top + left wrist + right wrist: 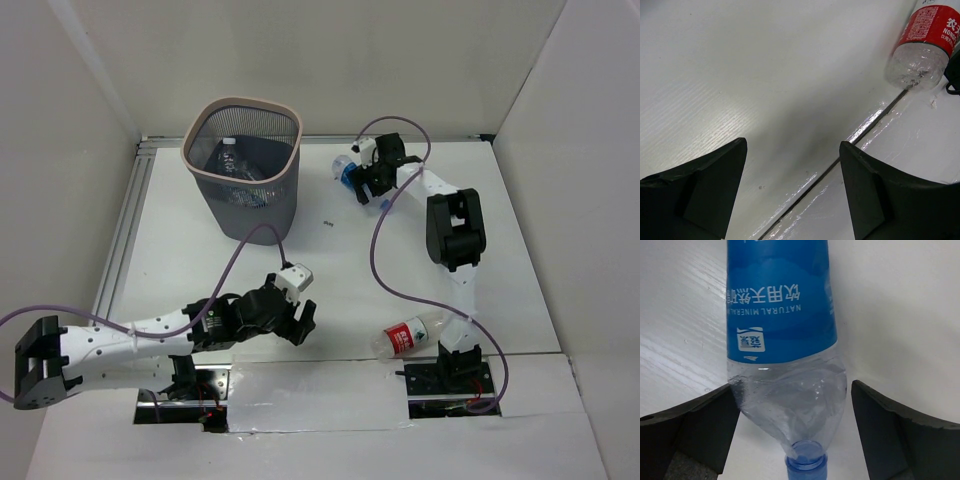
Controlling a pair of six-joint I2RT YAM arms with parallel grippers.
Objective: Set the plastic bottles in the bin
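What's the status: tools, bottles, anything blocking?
Left tool open, empty, low over table. Right tool open, straddling blue-label bottle, not closed. Red-label bottle lying near right base; bottles in bin. No obstruction seen.

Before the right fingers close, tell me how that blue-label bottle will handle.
The blue-label bottle looks empty, so probably light. Its clear wall is dented near the neck, so it will likely buckle when squeezed. Lying on its side, it may roll if nudged off-centre.
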